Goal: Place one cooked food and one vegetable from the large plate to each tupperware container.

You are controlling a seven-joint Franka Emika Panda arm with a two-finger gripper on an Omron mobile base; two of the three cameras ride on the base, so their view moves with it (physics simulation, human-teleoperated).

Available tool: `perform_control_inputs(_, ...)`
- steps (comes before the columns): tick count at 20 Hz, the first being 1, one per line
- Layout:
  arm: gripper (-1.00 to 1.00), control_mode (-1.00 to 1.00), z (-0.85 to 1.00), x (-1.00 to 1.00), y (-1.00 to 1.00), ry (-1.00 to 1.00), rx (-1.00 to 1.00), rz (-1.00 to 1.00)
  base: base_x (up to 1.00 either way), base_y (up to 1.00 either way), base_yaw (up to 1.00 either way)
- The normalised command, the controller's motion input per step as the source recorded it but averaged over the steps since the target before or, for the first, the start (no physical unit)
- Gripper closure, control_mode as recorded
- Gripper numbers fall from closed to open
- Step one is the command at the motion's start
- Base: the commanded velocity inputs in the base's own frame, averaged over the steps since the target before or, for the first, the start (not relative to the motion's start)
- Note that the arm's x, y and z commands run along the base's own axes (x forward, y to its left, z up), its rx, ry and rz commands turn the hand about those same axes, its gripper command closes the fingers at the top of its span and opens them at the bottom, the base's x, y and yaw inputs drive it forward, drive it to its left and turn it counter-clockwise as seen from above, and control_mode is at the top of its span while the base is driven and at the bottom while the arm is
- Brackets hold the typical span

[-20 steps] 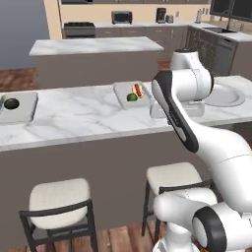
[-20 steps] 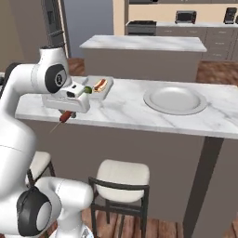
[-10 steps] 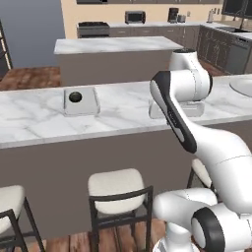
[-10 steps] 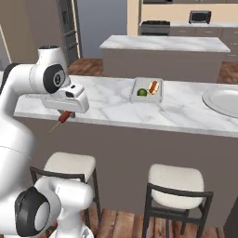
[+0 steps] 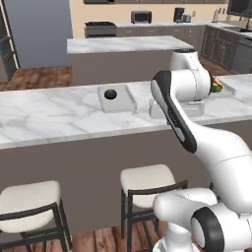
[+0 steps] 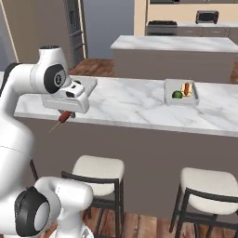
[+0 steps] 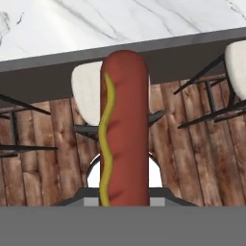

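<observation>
A sausage with a yellow mustard line stands lengthwise in the pincer, clamped between its narrow jaws and pointing to 12 o'clock in the hand view, over the bench edge and the stools below. In the right base view, at 3 o'clock from the pincer and well apart, one tupperware container holds a green vegetable and a hot dog. The other tupperware container holds one dark round vegetable.
</observation>
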Motion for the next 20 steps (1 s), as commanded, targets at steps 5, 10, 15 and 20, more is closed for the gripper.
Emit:
perform_control_inputs(5, 1.0, 1.0, 0.0, 0.0, 0.0, 0.0, 0.0, 0.0, 0.09, 0.65, -0.01)
perform_control_inputs(10, 1.0, 1.0, 0.0, 0.0, 0.0, 0.0, 0.0, 0.0, 0.34, 0.3, 0.0)
perform_control_inputs(15, 1.0, 1.0, 0.0, 0.0, 0.0, 0.0, 0.0, 0.0, 0.52, 0.08, 0.0)
perform_control_inputs(20, 1.0, 1.0, 0.0, 0.0, 0.0, 0.0, 0.0, 0.0, 0.55, 0.03, 0.0)
